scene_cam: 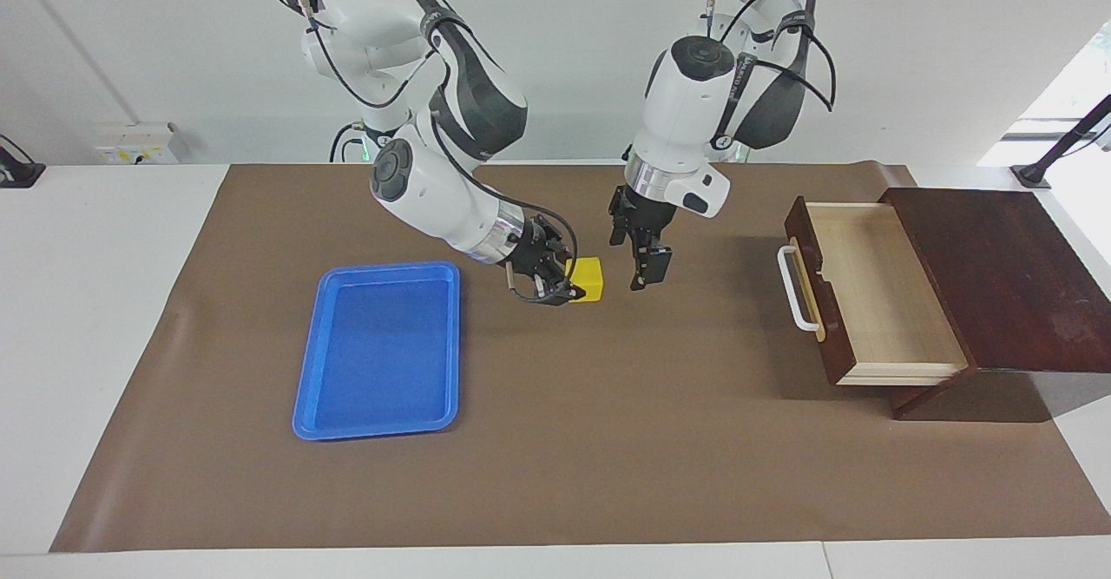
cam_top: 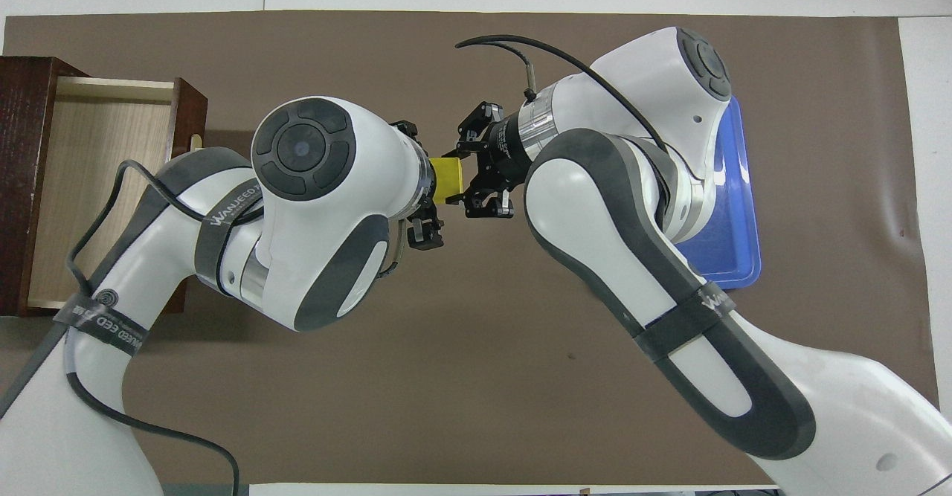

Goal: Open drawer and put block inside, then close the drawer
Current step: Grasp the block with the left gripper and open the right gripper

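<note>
The yellow block (scene_cam: 592, 273) hangs over the middle of the brown mat, with my right gripper (scene_cam: 575, 289) shut on it. In the overhead view the block (cam_top: 448, 178) shows between the right gripper (cam_top: 470, 176) and the left arm's wrist. My left gripper (scene_cam: 640, 253) points down just beside the block, toward the left arm's end, open and apart from it. Both of its fingers (cam_top: 424, 232) show from above. The drawer (scene_cam: 877, 301) of the dark wooden box stands pulled out, its pale inside bare and its white handle (scene_cam: 794, 288) facing the table's middle.
A flat blue tray (scene_cam: 378, 349) lies on the mat toward the right arm's end, with nothing in it. The dark box top (scene_cam: 998, 275) sits at the left arm's end. Both arms crowd the mat's middle.
</note>
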Controlling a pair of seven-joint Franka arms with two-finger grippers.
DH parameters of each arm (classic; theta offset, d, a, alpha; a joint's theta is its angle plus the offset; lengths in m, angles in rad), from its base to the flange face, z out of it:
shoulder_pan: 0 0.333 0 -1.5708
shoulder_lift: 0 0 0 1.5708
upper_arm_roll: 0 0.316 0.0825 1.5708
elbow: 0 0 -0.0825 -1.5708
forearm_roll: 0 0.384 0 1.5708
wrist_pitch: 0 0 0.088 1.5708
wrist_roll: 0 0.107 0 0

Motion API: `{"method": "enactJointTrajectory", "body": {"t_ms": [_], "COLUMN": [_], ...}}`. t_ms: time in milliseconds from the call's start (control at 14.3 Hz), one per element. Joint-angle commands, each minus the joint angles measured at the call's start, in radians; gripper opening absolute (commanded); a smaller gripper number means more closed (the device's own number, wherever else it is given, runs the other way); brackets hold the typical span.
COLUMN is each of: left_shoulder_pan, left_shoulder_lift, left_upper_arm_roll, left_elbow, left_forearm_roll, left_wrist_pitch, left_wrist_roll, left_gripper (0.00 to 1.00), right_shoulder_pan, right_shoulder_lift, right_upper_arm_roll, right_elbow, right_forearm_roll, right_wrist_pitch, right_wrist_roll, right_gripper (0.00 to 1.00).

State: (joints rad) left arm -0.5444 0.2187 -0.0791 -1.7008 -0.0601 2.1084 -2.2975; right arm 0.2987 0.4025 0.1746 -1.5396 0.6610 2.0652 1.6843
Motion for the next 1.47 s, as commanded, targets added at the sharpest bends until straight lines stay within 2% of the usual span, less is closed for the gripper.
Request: {"method": "enactJointTrajectory", "body": {"t_ms": [0, 70, 280, 350, 421, 771, 841, 911, 1192, 1402], "left_shoulder_pan": [-0.012, -0.014, -0.016, -0.016, -0.014, 0.0, 0.0, 0.0, 0.039, 0.148], "left_shoulder_lift": [-0.015, -0.016, -0.016, -0.016, -0.016, -0.013, -0.012, -0.012, -0.03, -0.131], "left_upper_arm_roll": [0.015, 0.015, 0.015, 0.016, 0.016, 0.015, 0.015, 0.016, 0.024, 0.024], "left_elbow": [-0.034, -0.037, -0.039, -0.039, -0.037, -0.02, -0.019, -0.019, -0.008, -0.016], "left_forearm_roll": [-0.009, -0.009, -0.009, -0.009, -0.009, -0.009, -0.009, -0.009, -0.007, -0.009], "left_wrist_pitch": [0.035, 0.036, 0.033, 0.033, 0.033, 0.019, 0.019, 0.021, -0.039, -0.181], "left_wrist_roll": [-0.003, -0.003, -0.005, -0.005, -0.003, 0.001, 0.0, 0.0, 0.019, 0.137], "left_gripper": [1.0, 1.0, 0.26, 0.05, 0.0, 0.0, 0.0, 0.0, 0.0, 0.0], "right_shoulder_pan": [0.002, 0.002, -0.003, -0.003, -0.003, -0.006, -0.003, 0.0, -0.013, -0.048], "right_shoulder_lift": [-0.002, -0.002, -0.002, -0.002, -0.002, -0.004, -0.004, -0.005, -0.007, -0.019], "right_upper_arm_roll": [0.002, 0.002, 0.002, 0.002, 0.002, 0.002, 0.0, -0.001, 0.0, -0.004], "right_elbow": [0.003, 0.003, 0.004, 0.004, 0.004, 0.006, 0.007, 0.007, 0.009, 0.01], "right_forearm_roll": [0.023, 0.023, 0.022, 0.022, 0.022, 0.023, 0.019, 0.009, 0.009, 0.003], "right_wrist_pitch": [0.012, 0.012, 0.009, 0.009, 0.009, 0.009, 0.01, 0.01, 0.001, -0.01], "right_wrist_roll": [0.015, 0.015, 0.014, 0.014, 0.014, 0.015, 0.018, 0.017, 0.015, 0.003], "right_gripper": [0.0, 0.0, 0.0, 0.0, 0.0, 0.0, 0.79, 1.0, 1.0, 1.0]}}
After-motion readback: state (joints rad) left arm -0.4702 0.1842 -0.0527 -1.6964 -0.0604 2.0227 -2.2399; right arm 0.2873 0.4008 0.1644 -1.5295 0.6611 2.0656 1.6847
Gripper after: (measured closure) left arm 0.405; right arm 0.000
